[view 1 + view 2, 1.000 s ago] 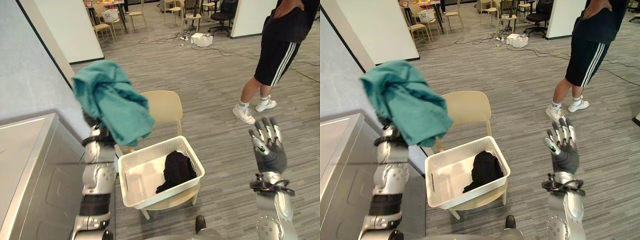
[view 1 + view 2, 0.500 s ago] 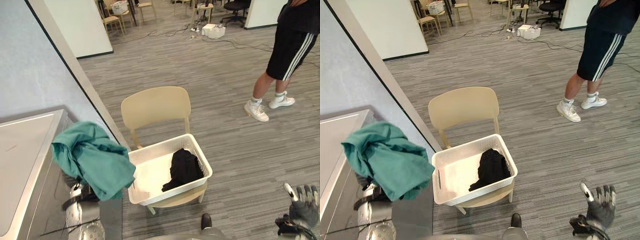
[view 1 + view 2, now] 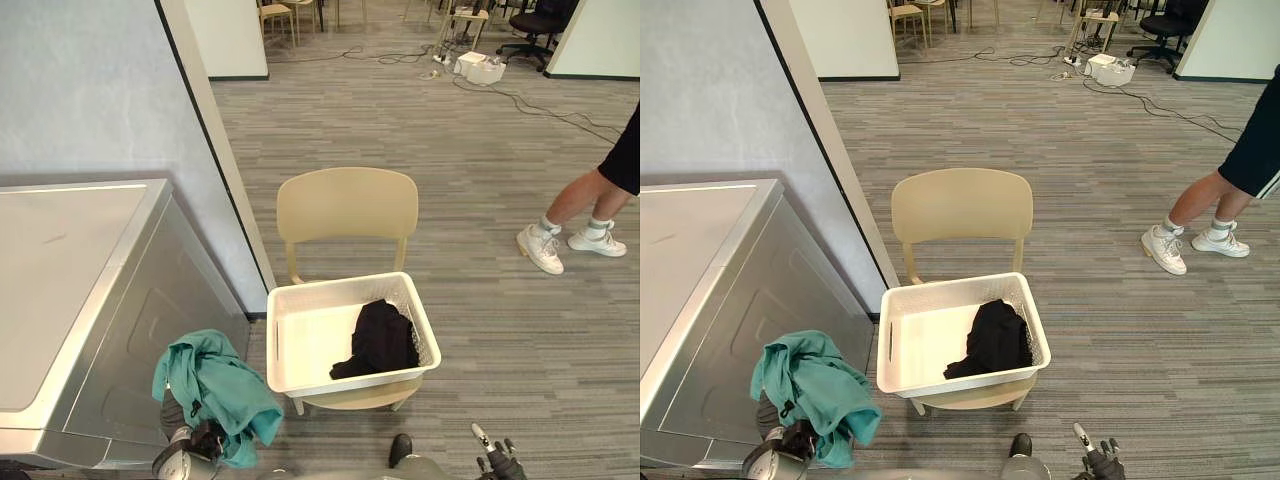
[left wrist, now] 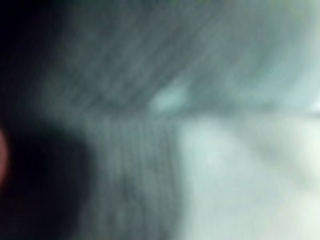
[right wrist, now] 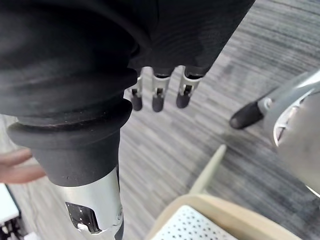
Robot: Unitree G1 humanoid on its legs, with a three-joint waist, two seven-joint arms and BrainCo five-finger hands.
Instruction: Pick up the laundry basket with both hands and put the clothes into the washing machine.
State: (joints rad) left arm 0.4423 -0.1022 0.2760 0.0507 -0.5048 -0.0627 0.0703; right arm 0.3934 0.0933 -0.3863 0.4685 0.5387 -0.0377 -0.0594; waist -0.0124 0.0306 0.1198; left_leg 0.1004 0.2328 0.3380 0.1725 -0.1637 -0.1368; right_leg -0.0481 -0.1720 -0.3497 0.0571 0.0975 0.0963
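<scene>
A white laundry basket sits on the seat of a beige chair, and a black garment lies in its right half. A teal garment hangs bunched over my left hand, low down in front of the silver washing machine. The cloth covers that hand's fingers, and the left wrist view is a close teal blur. My right hand is down at the lower right, right of the chair. Its fingers are straight and hold nothing.
A grey wall and a dark-edged partition stand behind the washing machine. A person's legs in white shoes are on the striped floor at the right. Cables, a white box and more chairs lie far back.
The camera has tilted down and shifted. My left arm has dropped from raised in front to low beside the machine's front, still carrying the teal garment. My right hand has sunk to the bottom edge.
</scene>
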